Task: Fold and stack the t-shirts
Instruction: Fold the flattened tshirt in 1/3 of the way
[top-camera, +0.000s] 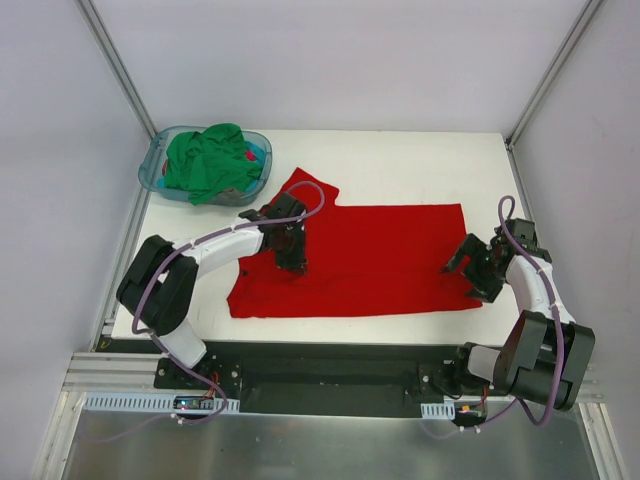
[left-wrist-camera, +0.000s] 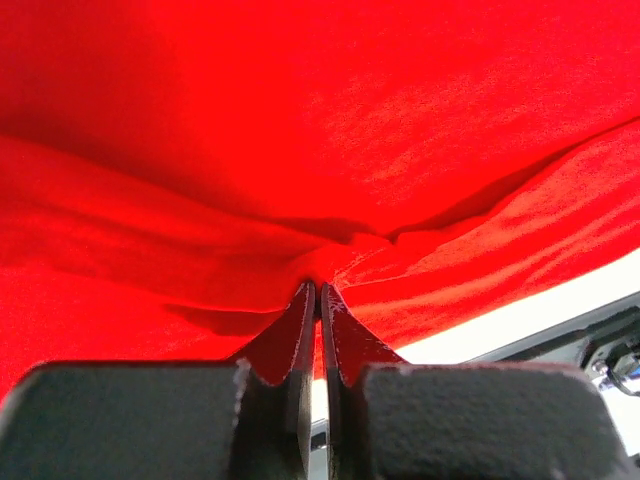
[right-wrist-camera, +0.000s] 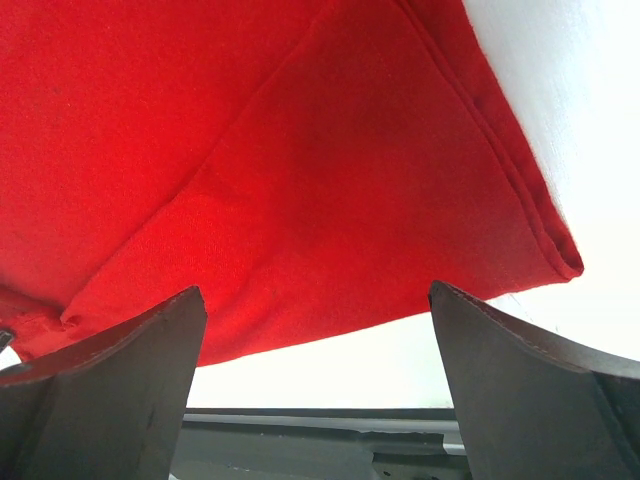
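Note:
A red t-shirt (top-camera: 360, 260) lies spread on the white table (top-camera: 400, 160). My left gripper (top-camera: 297, 262) is shut on a pinch of its cloth near the left side; the left wrist view shows red cloth (left-wrist-camera: 330, 150) bunched at the closed fingertips (left-wrist-camera: 318, 292). My right gripper (top-camera: 468, 278) is open and empty over the shirt's near right corner (right-wrist-camera: 540, 250), which lies flat on the table. More shirts, a green one (top-camera: 212, 160) on top, lie in the basket at the back left.
A clear blue basket (top-camera: 157, 165) stands at the table's back left corner. Metal frame posts (top-camera: 120, 70) rise at both back corners. The black front rail (top-camera: 330, 350) runs along the near edge.

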